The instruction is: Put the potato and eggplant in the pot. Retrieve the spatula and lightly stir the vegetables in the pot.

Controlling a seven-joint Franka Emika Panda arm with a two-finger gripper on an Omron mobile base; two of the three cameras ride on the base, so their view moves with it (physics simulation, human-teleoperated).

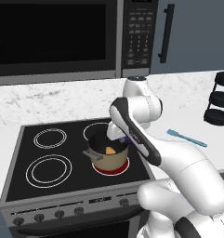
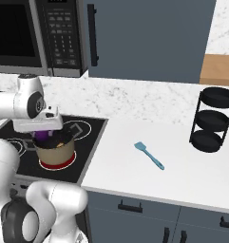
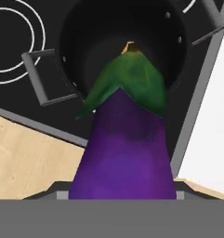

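Here, glossy purple eggplant (image 3: 125, 144), green cap

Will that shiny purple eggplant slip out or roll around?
The glossy purple eggplant looks smooth, so it may slip a bit. Its rounded oblong body would probably roll if dropped into the tan round pot. It seems stiff, not floppy.

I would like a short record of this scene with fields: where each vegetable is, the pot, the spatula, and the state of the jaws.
pot: on the front right burner, which glows red
potato: inside the pot
eggplant: held between the jaws, stem end pointing into the pot's opening
spatula: flat on the white counter, right of the stove
gripper: over the pot, jaws closed on the eggplant
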